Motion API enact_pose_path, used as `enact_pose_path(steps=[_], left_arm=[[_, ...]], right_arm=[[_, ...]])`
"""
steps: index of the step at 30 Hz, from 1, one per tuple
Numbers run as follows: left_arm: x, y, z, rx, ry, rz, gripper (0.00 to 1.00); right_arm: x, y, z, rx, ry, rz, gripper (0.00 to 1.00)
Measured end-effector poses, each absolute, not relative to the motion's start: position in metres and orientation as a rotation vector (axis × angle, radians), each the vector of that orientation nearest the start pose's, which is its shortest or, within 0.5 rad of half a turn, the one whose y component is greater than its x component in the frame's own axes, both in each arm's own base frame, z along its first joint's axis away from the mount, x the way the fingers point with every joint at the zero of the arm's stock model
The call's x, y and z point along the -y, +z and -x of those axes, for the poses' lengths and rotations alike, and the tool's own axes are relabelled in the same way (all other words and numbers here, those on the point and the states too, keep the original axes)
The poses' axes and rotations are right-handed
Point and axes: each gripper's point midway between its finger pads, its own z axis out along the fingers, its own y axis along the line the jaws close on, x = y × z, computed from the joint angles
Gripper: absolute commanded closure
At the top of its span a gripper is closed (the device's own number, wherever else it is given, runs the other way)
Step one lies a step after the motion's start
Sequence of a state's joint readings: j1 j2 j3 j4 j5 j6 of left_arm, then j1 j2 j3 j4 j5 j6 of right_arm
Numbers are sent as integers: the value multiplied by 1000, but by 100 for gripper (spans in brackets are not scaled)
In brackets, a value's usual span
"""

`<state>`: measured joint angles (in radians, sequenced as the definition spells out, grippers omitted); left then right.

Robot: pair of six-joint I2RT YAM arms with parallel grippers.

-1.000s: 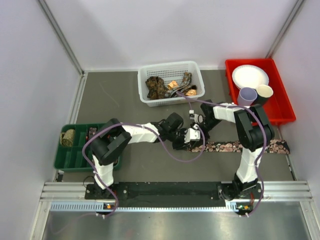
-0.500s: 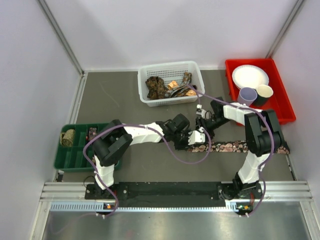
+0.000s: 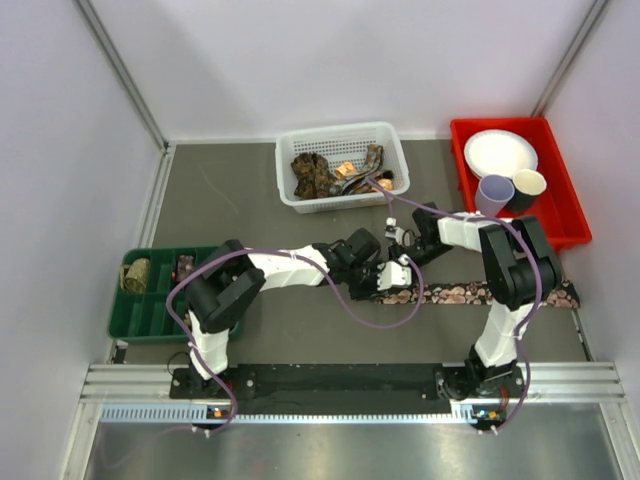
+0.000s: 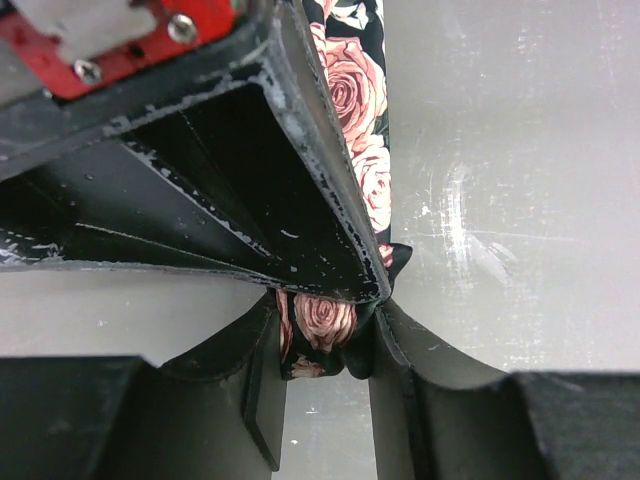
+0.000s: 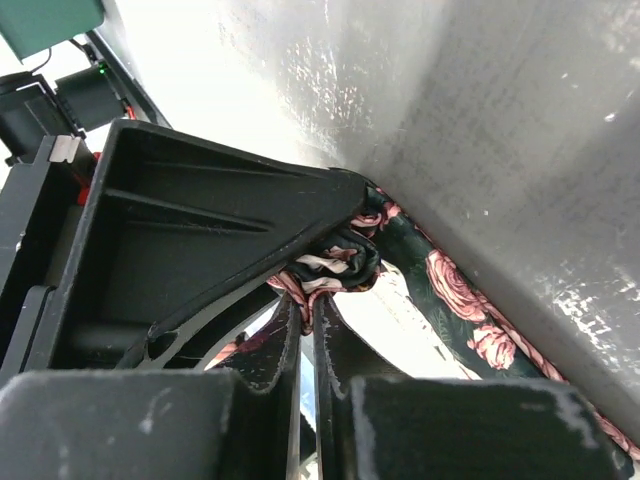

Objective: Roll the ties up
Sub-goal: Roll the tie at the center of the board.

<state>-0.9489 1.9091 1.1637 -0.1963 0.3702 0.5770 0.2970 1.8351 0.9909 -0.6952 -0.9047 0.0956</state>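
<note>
The left gripper [image 4: 325,335] is clamped on the bunched, coiled end of a dark rose-printed fabric necktie [image 3: 470,293], and the wad sits right between its fingertips. The right gripper [image 5: 305,300] meets it head-on (almost tip to tip), its fingers pressed together on a fold of the same wad. The rest of the strip lies flat, trailing off to the right of both.

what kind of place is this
Probably a robot lab test cell: blank white walls box in a grey table, left arm and right arm bolted at its edge, props sorted in a white basket and red tray.
</note>
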Motion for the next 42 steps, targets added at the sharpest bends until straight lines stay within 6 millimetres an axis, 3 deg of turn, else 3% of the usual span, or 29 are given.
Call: enact_pose_path(steps=[8,15,21,28,38,41,42], left_arm=[[387,21,-226,-1737,-620,-1843,41],[381,21,-225,-1682,-786,-1711,31],[381,23,-220,-1541,-930,-1581,29],[399,24,-216,-1392,-1047,-1521,28],[410,26,-214,-1250,-1029,-1566,31],[414,27,-215,-1213,-1004,-1603,37],[415,27,-216,-1202,-994,-1616,45]], right_arm=[[-207,38,-209,-2968,1358,339,100],[-199,22,-206,-3036,1277,332,100],[-192,15,-202,-3087,1242,306,100],[-190,14,-200,-3130,1234,289,100],[-190,14,-200,-3151,1245,293,100],[-190,14,-200,-3150,1250,300,100],[-190,14,-200,-3149,1252,302,100]])
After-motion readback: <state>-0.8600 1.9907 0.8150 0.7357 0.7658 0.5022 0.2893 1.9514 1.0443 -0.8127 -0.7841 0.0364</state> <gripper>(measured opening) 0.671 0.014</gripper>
